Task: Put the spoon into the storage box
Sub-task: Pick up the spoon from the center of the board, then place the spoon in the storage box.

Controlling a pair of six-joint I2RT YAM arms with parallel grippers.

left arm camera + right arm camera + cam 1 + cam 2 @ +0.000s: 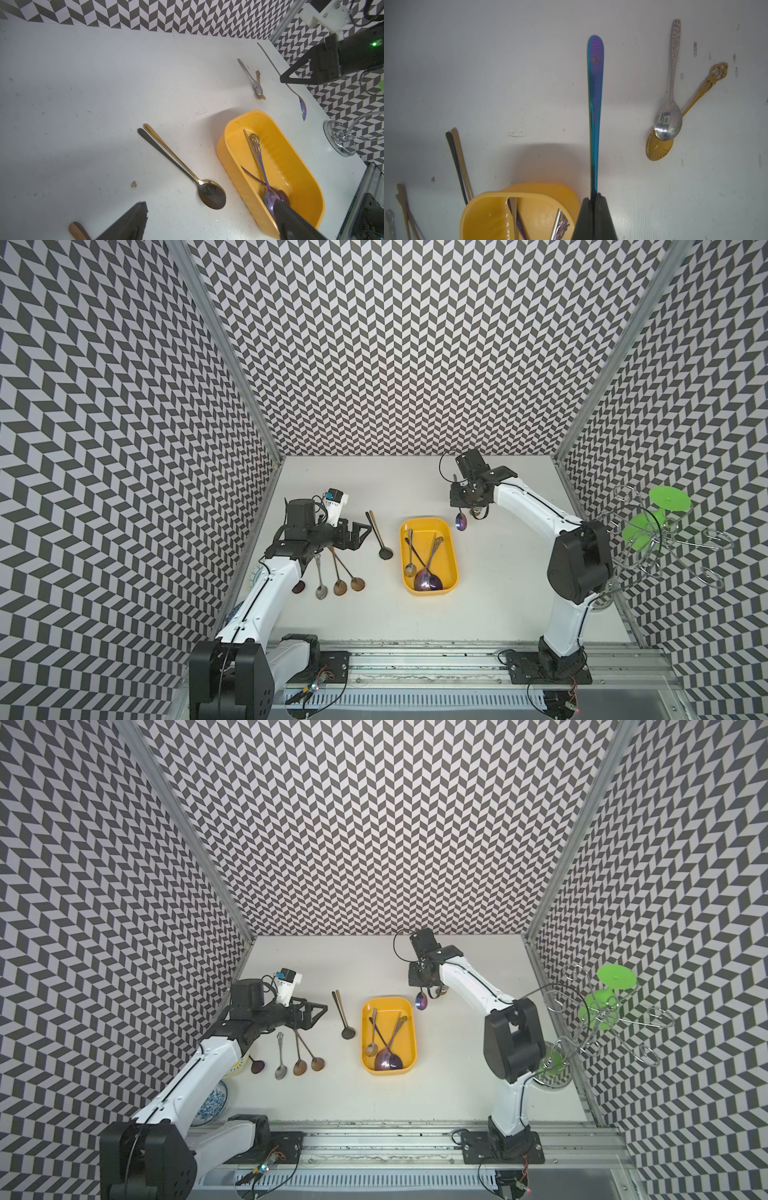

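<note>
1. The right claw [593, 200] is squeezed shut on the shiny blue spoon [595, 93], so it cannot slip.
2. The spoon hangs in the air just beside the yellow storage box [448, 568], not in it yet.
3. The left claw [360, 537] is wide apart, holding nothing, above more spoons [332, 576], maybe ready for the next.

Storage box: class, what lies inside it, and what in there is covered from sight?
Inside the storage box lie at least three spoons, handles crossed: a small silver spoon and larger ones with overlapping purple bowls. Whatever lies beneath those bowls is covered.
</note>
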